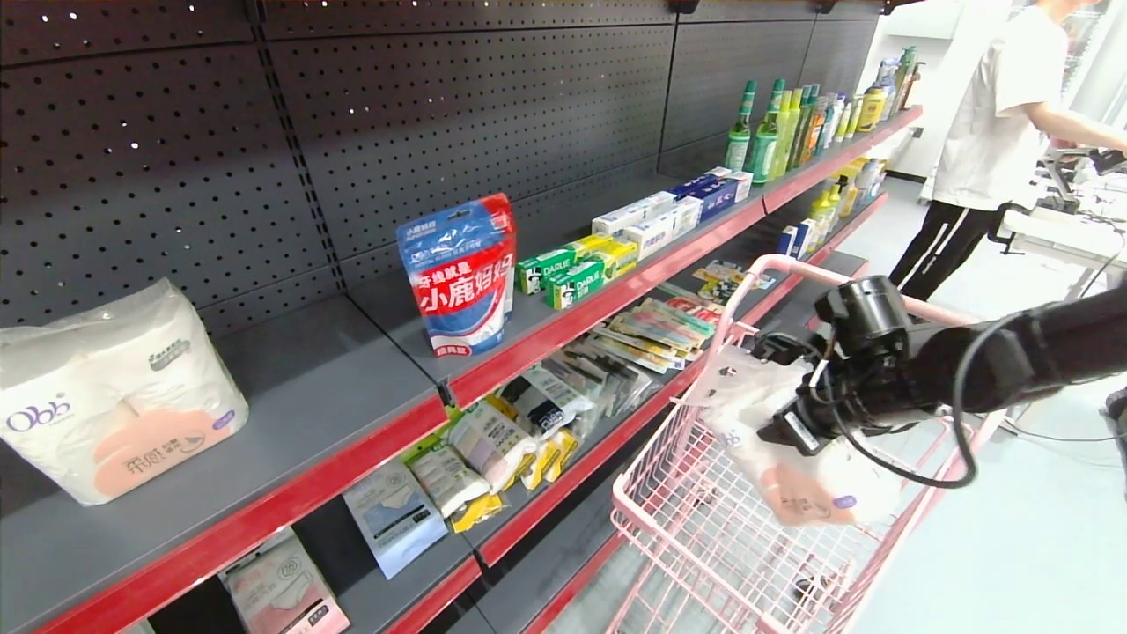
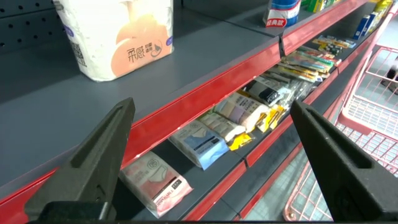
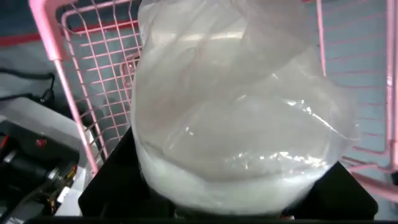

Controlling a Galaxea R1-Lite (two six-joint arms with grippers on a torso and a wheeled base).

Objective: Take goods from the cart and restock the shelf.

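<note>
Right tool grips the paper pack above the cart — lift it clear of the rim. Left tool stands open, empty.

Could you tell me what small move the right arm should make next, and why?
Probably lift the tissue pack straight up, clear of the pink cart rim. The right gripper is shut on the pack, which hangs about level with that rim, so swinging sideways now might snag the wire. A matching pack on the top shelf has bare space beside it for later.
</note>
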